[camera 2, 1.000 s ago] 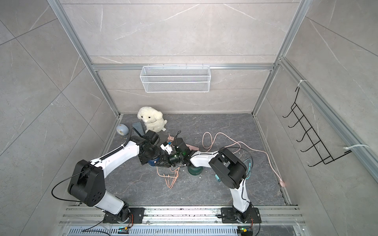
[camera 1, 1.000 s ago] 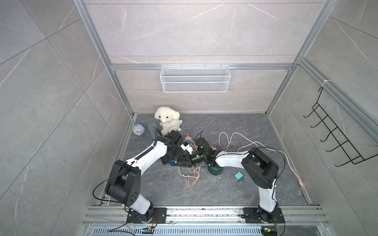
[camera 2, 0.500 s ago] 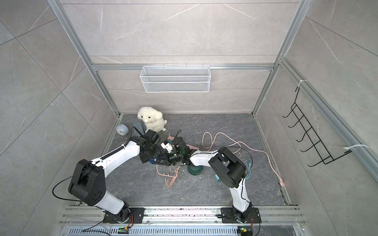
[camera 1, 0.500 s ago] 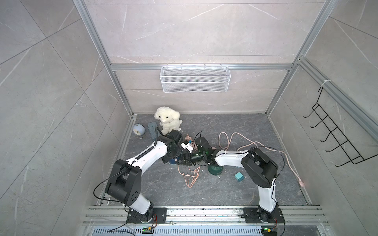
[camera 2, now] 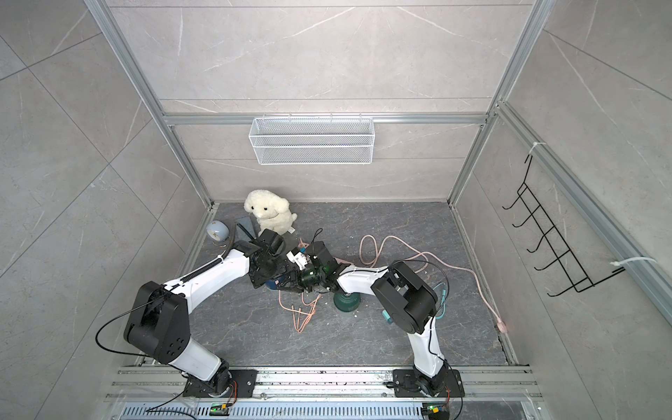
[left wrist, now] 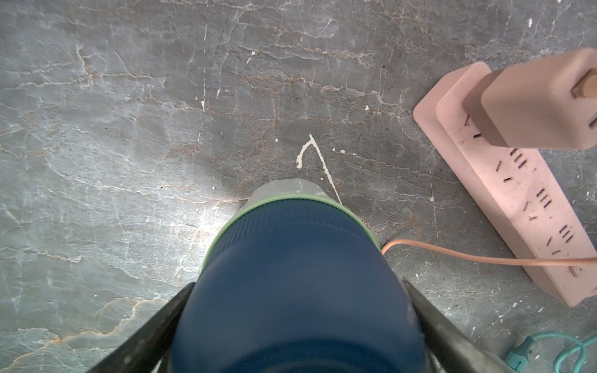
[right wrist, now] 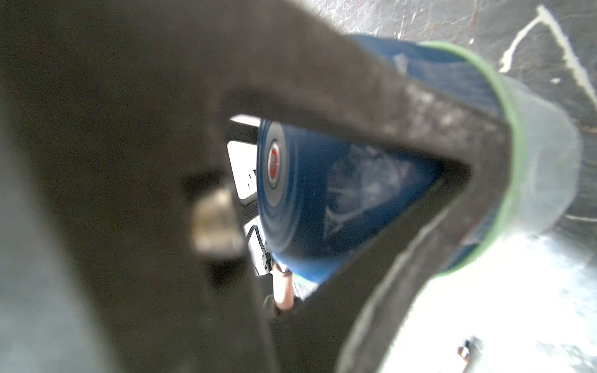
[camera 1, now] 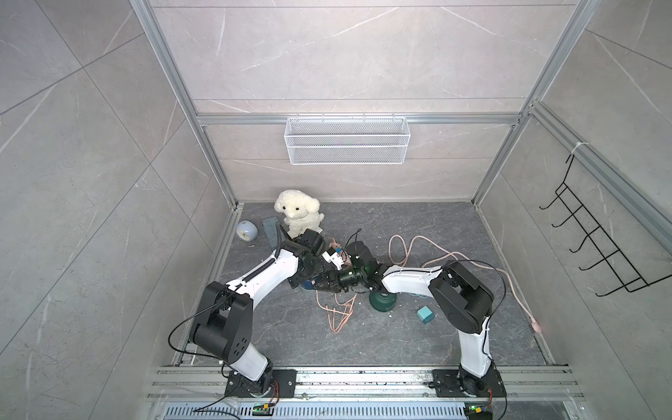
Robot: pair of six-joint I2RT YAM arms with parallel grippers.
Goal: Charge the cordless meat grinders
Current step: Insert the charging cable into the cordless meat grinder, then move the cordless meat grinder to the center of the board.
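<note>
Left wrist view: left claw point(left wrist: 298, 285) is spread wide, with a dark finger point(left wrist: 153, 327) pressed to each flank of the blue grinder point(left wrist: 300, 245). It has the grinder clamped. The green ring and clear base point away from the camera, toward the grey stone surface point(left wrist: 129, 129). Can't tell if the base touches it. A thin pink cord point(left wrist: 468, 258) leaves from beside the grinder and crosses the pink power strip point(left wrist: 517, 206), which lies flat nearby. A tan plug block point(left wrist: 533, 106) sits in the strip. A teal cord point(left wrist: 568, 352) curls at the frame's corner.

Right wrist view: badly blurred. The blue grinder shows side-on, its silver hub point(right wrist: 273, 168) red at the centre, with a left-claw finger crossing in front. A pink cord end point(right wrist: 284, 290) sits at the grinder's edge. Plugged in or not, can't tell.

Right claw point(camera 1: 332, 287) is closed tight, right beside the left claw. Whether it pinches anything is hidden.

Both top views: the arms meet mid-surface, and only a sliver of blue shows under them. The green grinder point(camera 1: 382, 302) stands upright just by the right forearm, free of both claws. A teal cube point(camera 1: 425, 313) lies near it. Loose cord loops point(camera 1: 340, 312) lie in front. A plush dog point(camera 1: 298, 216) and a pale ball point(camera 1: 247, 231) sit in the back left corner. A wire basket point(camera 1: 345, 145) hangs on the back wall.
</note>
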